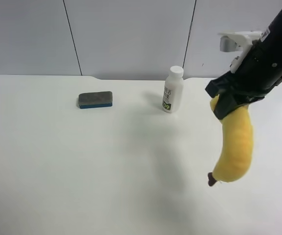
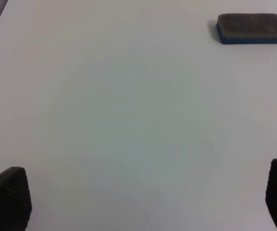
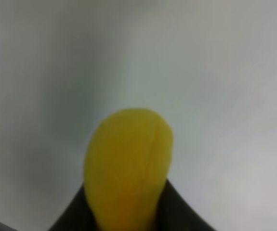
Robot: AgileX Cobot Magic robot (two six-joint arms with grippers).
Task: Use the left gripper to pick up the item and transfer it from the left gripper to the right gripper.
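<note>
Soft, even light is washing brightly over the white table [image 1: 57, 171], the bottle [image 1: 173, 90] and eraser [image 1: 95, 99] are throwing only faint, diffuse shadows, and the banana [image 3: 128, 168] is showing blurred and out of focus close up in the right wrist view.

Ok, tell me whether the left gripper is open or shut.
Open: the left gripper has its black ribbed fingers far apart, only white table between them; the right gripper holds the curved yellow banana.

In the exterior high view, the eraser [image 1: 95, 100] is lying on the table [image 1: 106, 161] left of the bottle [image 1: 173, 90]; the banana [image 1: 236, 147] is hanging right of it.
</note>
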